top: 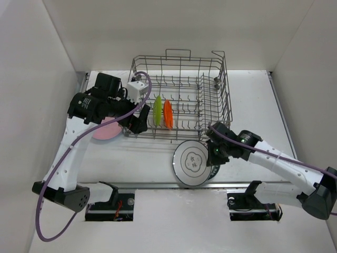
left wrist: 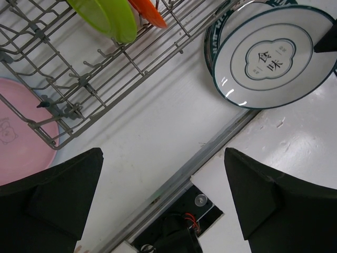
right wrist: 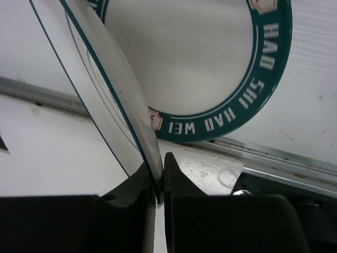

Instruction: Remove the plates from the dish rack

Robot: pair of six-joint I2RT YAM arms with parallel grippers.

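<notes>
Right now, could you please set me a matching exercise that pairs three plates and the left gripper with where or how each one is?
Things:
1. lime plate
2. pink plate
3. white plate
4. left gripper

States:
A. pinched at its rim by the right gripper
B. open, holding nothing
C. upright in the rack
D. outside the rack, at its left

Pairs: 1-C; 2-D; 3-A; 4-B

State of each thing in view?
dish rack, holds two plates
lime green plate, upright in rack
orange plate, upright in rack
pink plate, flat on table
white printed plate, tilted, rim gripped
teal-rimmed plate, flat on table
left gripper, open, empty
right gripper, shut on plate
</notes>
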